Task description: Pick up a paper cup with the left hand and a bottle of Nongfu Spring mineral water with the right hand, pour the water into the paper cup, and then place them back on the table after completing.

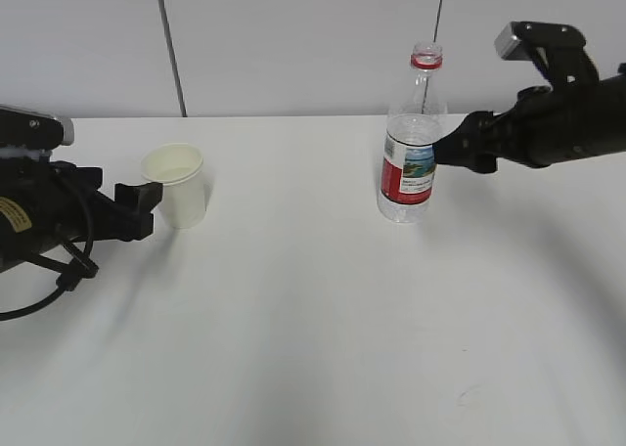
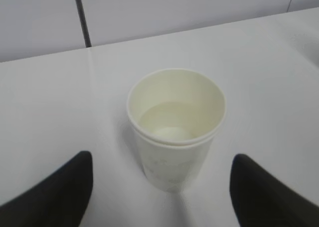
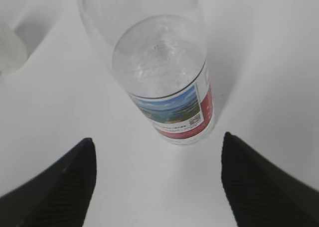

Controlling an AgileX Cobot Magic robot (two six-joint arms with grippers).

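Note:
The white paper cup (image 1: 177, 185) stands upright on the white table (image 1: 293, 309), left of centre. My left hand's gripper (image 1: 145, 209) is open just left of it, apart from it. In the left wrist view the cup (image 2: 174, 137) stands ahead of the two black fingers (image 2: 62, 194), with a pale liquid line inside. The clear Nongfu Spring bottle (image 1: 410, 148), with a red label and a red neck ring, stands upright to the right. My right hand's gripper (image 1: 442, 153) is open by its right side. In the right wrist view the bottle (image 3: 167, 82) stands ahead of the spread fingers (image 3: 261, 187). I cannot tell the water level in the bottle.
A grey panelled wall (image 1: 293, 35) runs behind the table's far edge. Loose black cables (image 1: 59, 270) hang from the left arm near the left edge. The cup's blurred edge (image 3: 10, 50) shows at the left of the right wrist view.

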